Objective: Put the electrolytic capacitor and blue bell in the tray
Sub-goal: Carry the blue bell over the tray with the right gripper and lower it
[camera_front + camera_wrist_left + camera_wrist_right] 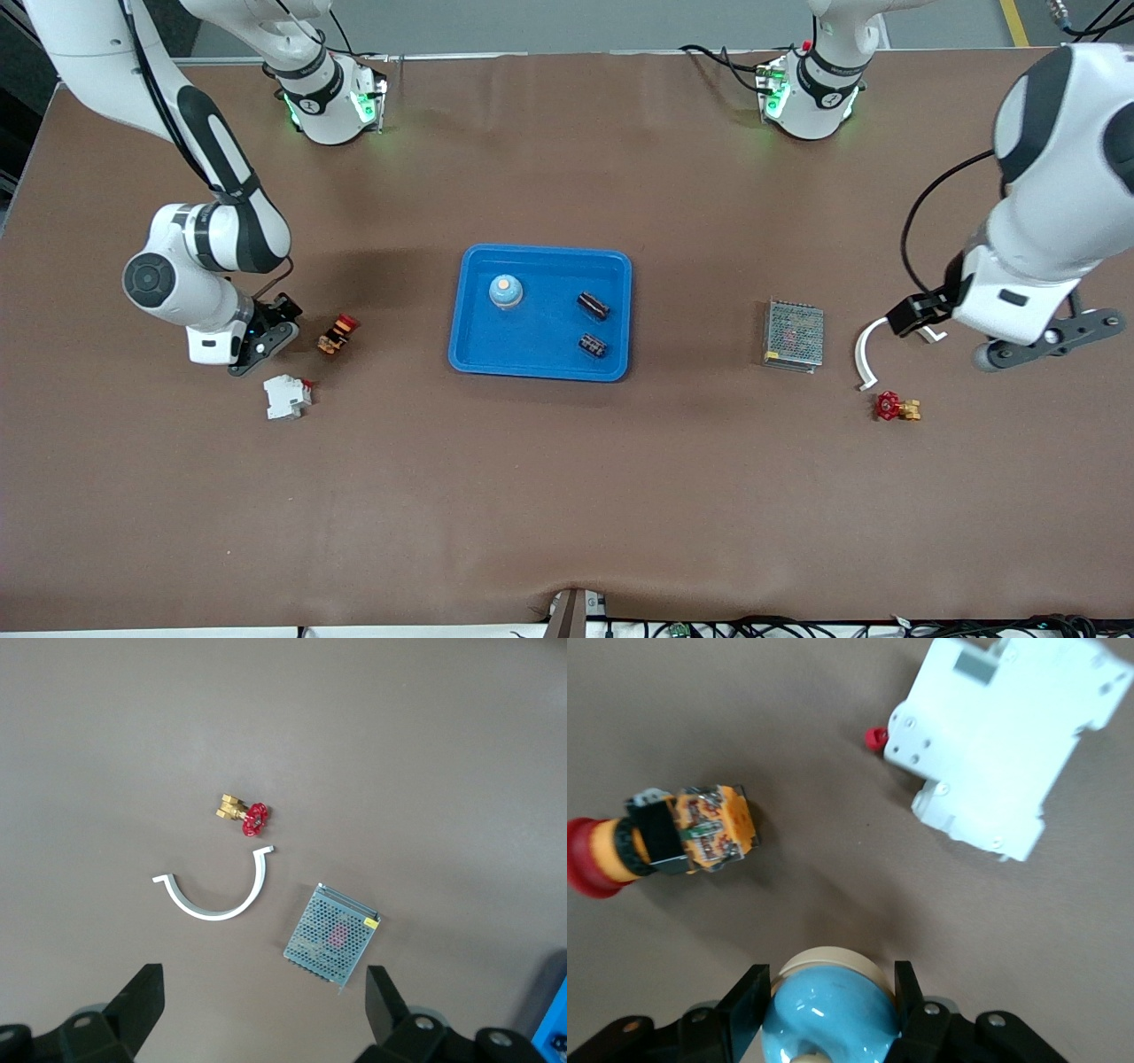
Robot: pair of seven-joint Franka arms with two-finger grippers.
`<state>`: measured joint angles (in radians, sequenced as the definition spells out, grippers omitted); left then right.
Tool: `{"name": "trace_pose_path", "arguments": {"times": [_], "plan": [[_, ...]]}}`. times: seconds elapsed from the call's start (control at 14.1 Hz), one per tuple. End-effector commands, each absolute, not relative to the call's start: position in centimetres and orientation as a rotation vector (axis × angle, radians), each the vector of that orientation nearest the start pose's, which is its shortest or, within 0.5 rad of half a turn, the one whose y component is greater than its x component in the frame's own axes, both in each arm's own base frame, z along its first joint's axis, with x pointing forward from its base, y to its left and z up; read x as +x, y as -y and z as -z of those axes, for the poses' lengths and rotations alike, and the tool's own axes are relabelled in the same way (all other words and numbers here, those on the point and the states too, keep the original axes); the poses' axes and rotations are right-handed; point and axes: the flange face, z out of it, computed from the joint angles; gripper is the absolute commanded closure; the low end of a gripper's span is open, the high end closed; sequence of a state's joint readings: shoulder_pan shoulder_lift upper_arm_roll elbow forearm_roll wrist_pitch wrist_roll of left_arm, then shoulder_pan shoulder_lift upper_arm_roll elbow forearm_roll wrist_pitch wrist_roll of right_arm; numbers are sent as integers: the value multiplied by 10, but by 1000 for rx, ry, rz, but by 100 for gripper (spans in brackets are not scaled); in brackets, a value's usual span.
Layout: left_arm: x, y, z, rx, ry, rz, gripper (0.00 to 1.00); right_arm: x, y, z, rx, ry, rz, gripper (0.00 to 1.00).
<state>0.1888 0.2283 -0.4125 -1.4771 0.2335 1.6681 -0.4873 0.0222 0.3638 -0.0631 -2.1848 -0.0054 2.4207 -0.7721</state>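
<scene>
Two capacitors (594, 306) and a bell (505, 291) lay in the tray (540, 251). We saw the right gripper (828, 979) clamped on another blue bell (828, 1019) near a red button (338, 332) and a white breaker (286, 396). The left gripper (266, 992) moved, fingers apart.

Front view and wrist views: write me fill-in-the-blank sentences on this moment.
The shallow bright-blue plastic tray holds ___ black cylindrical capacitors and one light-blue bell.
The right end effector is ___ on a second light-blue bell.
The left end effector is ___ and holds nothing.
The red-handled brass valve lies ___ to the front camera than the silver mesh metal box.
Missing: two; shut; open; nearer.
</scene>
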Motion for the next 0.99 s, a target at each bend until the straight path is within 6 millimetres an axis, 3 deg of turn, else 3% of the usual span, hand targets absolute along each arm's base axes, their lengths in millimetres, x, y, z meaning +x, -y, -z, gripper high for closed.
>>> {"name": "trace_pose_path", "arguments": {"times": [0.0, 0.14, 0.35, 0.71, 0.92], "plan": [[605, 83, -572, -2998, 286, 56, 0, 561, 23, -249, -2880, 1108, -231, 60], [599, 77, -583, -3000, 273, 47, 0, 574, 21, -270, -2859, 1073, -255, 61], [584, 69, -605, -3000, 207, 85, 0, 589, -3, -297, -2872, 1003, -272, 61], [556, 52, -629, -3063, 160, 14, 0, 596, -70, -314, -2909, 833, -237, 61], [542, 31, -641, -3126, 142, 12, 0, 597, -109, -323, -2952, 705, -218, 61]]}}
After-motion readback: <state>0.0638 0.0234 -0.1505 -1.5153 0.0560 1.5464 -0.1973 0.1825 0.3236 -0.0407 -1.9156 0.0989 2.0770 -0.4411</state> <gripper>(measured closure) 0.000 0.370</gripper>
